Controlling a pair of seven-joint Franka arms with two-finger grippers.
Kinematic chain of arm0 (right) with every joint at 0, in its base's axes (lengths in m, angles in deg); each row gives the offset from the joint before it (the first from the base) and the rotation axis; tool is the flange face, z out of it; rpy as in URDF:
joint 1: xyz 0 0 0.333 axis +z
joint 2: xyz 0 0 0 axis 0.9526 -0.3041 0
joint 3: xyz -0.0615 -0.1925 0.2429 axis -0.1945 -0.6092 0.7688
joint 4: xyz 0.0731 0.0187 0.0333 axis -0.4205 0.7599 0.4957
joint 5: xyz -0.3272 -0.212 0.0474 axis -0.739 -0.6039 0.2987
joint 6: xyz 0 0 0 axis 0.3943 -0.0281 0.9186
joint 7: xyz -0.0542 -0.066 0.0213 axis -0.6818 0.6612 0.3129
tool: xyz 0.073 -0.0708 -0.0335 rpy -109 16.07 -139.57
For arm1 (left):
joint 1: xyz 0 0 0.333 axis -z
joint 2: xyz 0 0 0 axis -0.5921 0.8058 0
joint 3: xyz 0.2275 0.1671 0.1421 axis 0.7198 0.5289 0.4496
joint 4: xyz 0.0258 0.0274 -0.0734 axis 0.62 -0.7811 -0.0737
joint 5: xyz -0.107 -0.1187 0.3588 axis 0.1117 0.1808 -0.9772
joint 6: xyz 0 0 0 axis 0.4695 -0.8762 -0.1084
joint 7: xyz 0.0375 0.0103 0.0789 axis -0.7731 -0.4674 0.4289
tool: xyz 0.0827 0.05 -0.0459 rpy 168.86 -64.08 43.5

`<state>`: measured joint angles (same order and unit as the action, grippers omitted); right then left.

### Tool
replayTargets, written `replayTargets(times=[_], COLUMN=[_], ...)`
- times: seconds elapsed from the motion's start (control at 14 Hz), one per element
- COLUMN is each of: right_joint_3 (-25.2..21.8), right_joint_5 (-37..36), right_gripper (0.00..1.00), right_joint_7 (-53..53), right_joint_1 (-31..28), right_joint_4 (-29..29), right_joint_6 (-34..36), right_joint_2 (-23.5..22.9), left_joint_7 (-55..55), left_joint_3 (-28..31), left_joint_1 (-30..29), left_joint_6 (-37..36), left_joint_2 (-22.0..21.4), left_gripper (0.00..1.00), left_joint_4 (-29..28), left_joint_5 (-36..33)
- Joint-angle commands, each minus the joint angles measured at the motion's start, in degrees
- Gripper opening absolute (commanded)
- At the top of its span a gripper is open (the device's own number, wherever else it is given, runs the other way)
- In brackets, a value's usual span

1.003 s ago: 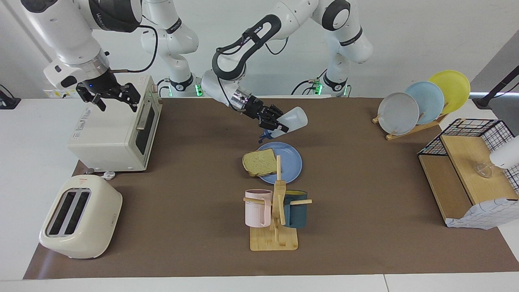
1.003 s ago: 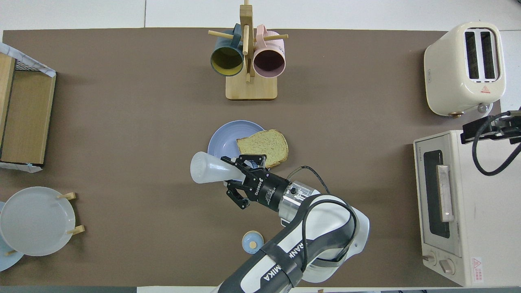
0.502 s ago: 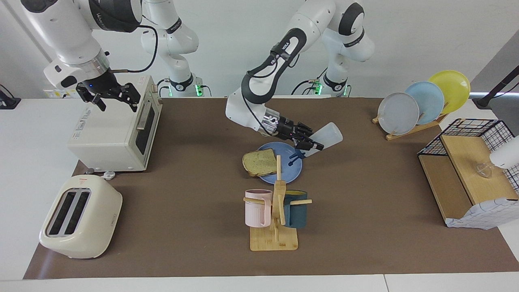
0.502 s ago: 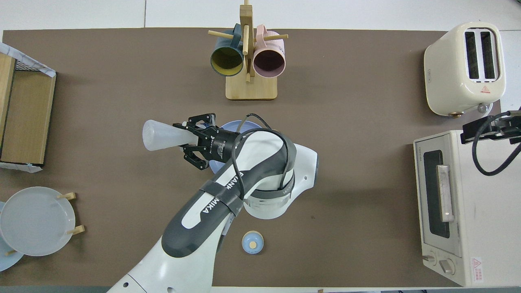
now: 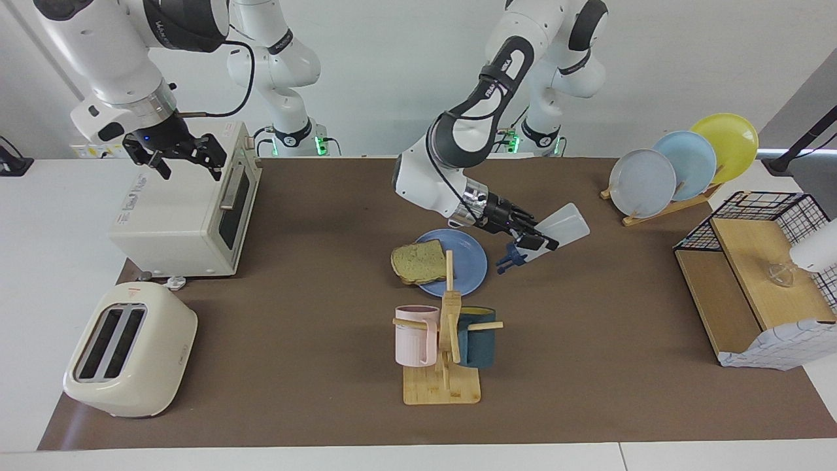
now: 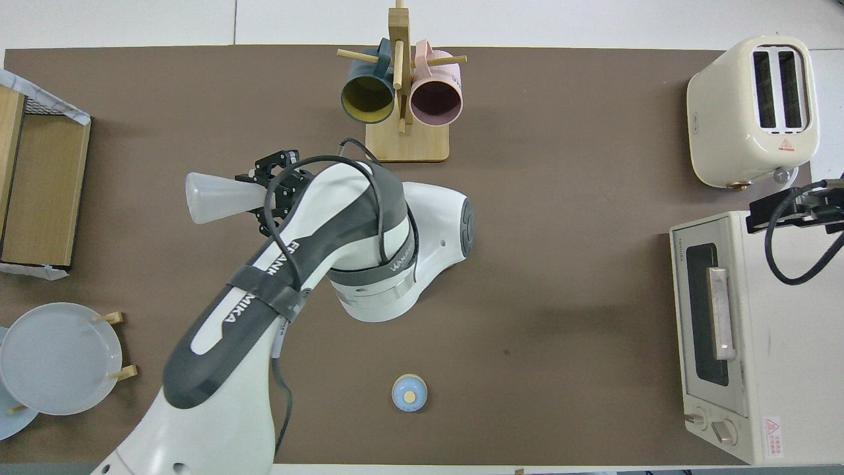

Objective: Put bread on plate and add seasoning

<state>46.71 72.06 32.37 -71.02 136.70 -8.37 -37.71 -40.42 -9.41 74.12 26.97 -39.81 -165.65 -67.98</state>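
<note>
The left gripper (image 5: 528, 237) is clamped on the seasoning bottle (image 5: 559, 229), which hangs tilted, cap down, over the mat just beside the plate (image 5: 467, 258) toward the left arm's end; its long axis slants down toward the plate. The bread (image 5: 418, 261) lies on the plate's rim at the right arm's end. The right gripper (image 5: 175, 156), fingers spread, waits above the toaster oven (image 5: 189, 209)

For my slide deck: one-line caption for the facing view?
Left gripper holds tilted seasoning bottle beside plate bearing bread.
</note>
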Motion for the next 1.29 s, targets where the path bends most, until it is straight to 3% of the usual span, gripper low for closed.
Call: replayTargets(times=[0.0, 0.36, 0.57, 1.22], right_joint_3=[-0.10, -0.10, -0.10, -0.10], right_joint_5=[1.15, 1.15, 1.15, 1.15], right_gripper=[1.00, 1.00, 1.00, 1.00], right_joint_7=[1.77, 1.77, 1.77, 1.77], right_joint_1=[-0.40, -0.40, -0.40, -0.40], right_joint_4=[0.04, 0.04, -0.05, -0.05], right_joint_6=[-0.06, -0.06, -0.06, -0.06], right_joint_2=[0.15, 0.15, 0.15, 0.15], left_joint_7=[-2.85, -3.48, -3.57, -2.34], left_joint_3=[-0.51, -0.33, -0.24, -0.16], left_joint_1=[-4.93, -12.48, -18.46, -28.48], left_joint_6=[4.43, 8.73, 15.41, 28.50], left_joint_2=[-8.07, -15.20, -18.19, -19.34], left_gripper=[0.00, 0.00, 0.00, 0.00], left_joint_4=[-1.28, -1.19, -1.37, -3.03], left_joint_5=[5.97, 17.21, 26.00, 44.20])
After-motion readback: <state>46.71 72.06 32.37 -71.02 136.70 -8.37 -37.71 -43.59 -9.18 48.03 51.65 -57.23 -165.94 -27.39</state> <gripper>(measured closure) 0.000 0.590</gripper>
